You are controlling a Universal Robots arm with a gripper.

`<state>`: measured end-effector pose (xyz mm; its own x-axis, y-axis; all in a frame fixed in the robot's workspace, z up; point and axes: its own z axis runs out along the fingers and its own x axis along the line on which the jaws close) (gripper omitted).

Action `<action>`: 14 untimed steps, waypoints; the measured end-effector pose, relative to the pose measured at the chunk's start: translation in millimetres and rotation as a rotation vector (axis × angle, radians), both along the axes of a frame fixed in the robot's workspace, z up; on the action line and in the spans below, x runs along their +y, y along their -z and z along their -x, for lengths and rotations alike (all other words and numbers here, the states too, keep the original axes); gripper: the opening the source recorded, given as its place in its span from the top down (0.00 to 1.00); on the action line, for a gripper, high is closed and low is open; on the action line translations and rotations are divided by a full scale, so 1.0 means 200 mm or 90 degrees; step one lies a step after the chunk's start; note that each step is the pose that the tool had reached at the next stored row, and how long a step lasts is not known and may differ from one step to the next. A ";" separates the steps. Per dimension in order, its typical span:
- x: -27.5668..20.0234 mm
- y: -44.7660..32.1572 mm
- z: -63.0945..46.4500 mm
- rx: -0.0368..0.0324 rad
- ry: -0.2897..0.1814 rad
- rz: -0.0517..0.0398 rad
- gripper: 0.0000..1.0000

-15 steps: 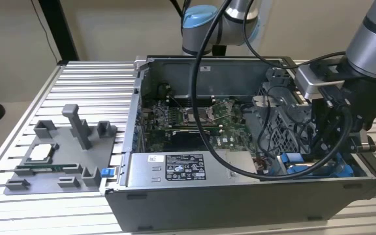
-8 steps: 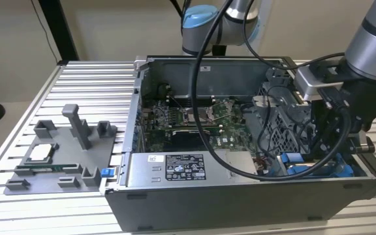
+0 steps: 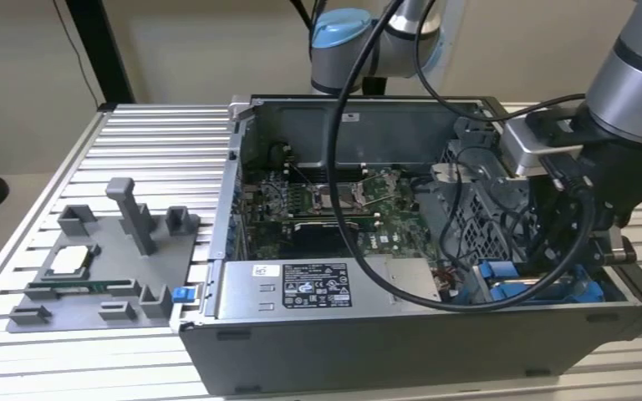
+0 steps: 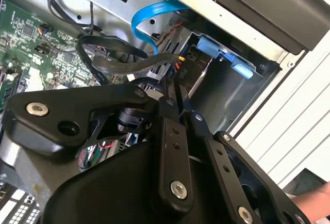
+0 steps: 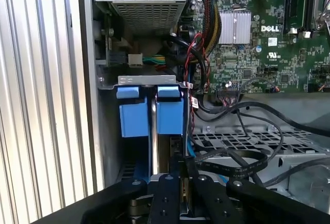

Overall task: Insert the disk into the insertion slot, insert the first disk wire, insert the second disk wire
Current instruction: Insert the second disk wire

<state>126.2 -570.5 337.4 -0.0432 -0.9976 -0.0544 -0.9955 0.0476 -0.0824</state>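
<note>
Where ribbed table [image 3: 131, 142] (silver) ends

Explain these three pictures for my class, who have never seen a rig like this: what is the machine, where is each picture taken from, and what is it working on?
The machine is a robot arm, grey with blue joint caps. It reaches into an open computer case lying on a slatted metal table.

The exterior view comes from a camera standing off the arm. The two wrist views come from cameras riding near the arm's end, so the black gripper appears close up in both.

Inside the case you see a green circuit board, black cables and bright blue plastic carriers in the drive bay. The gripper is down at that bay. A flat blue cable curves nearby.

On the exterior view's left, a grey holder tray sits on the table.
</note>
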 end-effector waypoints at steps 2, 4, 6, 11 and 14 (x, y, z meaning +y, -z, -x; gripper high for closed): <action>0.000 0.011 0.00 0.0000 0.000 0.0002 1.00; 0.000 0.020 0.00 0.0000 0.000 -0.0005 1.00; 0.000 0.023 0.00 0.0000 0.000 -0.0011 1.00; 0.000 0.019 0.00 -0.0001 0.000 -0.0024 0.00; 0.000 -0.050 0.00 0.0001 0.000 -0.0017 0.00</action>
<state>126.2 -570.5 347.5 -0.0433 -0.9974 -0.0571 -0.9955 0.0479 -0.0822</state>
